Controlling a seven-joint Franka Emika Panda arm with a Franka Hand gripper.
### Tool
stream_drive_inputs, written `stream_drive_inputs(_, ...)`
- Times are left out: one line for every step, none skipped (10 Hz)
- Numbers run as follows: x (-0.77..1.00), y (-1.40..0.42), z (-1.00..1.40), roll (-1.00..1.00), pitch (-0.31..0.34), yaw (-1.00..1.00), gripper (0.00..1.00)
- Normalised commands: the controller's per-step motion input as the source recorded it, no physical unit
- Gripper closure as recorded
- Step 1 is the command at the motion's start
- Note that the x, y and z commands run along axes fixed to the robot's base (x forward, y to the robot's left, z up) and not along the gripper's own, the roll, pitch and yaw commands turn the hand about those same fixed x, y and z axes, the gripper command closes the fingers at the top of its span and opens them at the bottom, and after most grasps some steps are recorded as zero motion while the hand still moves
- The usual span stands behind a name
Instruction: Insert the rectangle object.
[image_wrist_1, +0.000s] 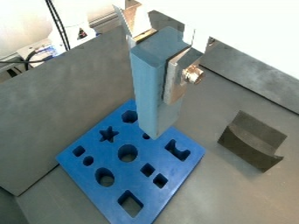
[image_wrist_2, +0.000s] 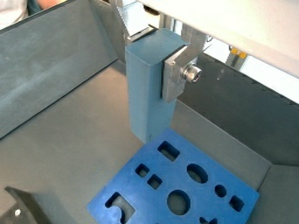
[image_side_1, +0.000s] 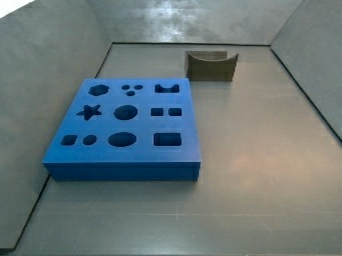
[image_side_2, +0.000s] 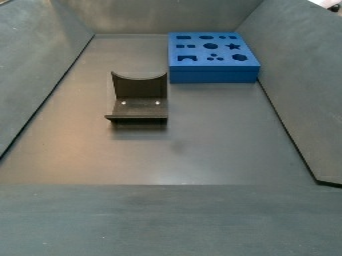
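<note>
Above the tabletop: the claw (image_wrist_1: 165, 54) was seen in both wrist views, high over the blue board (image_wrist_1: 84, 161); it was not seen in either side view.
Claw: it was clamped on the rectangle object (image_wrist_1: 155, 87), with a silver finger (image_wrist_1: 179, 77) pressed flat on one side of it. The same finger (image_wrist_2: 179, 74) was seen in a wrist view too.
Rectangle object: a tall grey-blue block (image_wrist_2: 149, 87) was held upright in the claw. Its low end was seen over the blue board (image_wrist_2: 193, 179), but it could not be told if the two were touching.
Blue board: it was laid flat on the tabletop (image_side_1: 254, 130), near a grey wall. Holes of many shapes were cut in its top (image_side_1: 127, 115): a star, rounds, squares and more. All the holes that could be seen were open.
Blue board in a side view: it was seen at the far end (image_side_2: 214, 55).
Dark holder: a dark olive holder (image_side_1: 211, 64) with a curved notch was set on the tabletop, well apart from the blue board. It was seen in a wrist view (image_wrist_1: 254, 138) and in a side view (image_side_2: 136, 97) too.
</note>
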Motion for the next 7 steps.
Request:
stream_drive_inputs(0.09,-0.14,-0.41,0.05,-0.010,-0.89,1.00)
stream_drive_inputs(0.00,-0.04,-0.43,0.00,0.000,-1.00,1.00)
stream_drive_inputs(0.00,-0.03,-0.44,0.00,0.000,-1.00,1.00)
stream_drive_inputs(0.00,-0.03,-0.45,0.00,0.000,-1.00,1.00)
stream_drive_inputs(0.00,-0.05,-0.46,0.00,0.000,-1.00,1.00)
stream_drive_inputs(0.00,-0.06,-0.45,-0.01,0.000,-1.00,1.00)
stream_drive_inputs(0.00,-0.07,-0.46,-0.03,0.000,-0.97,1.00)
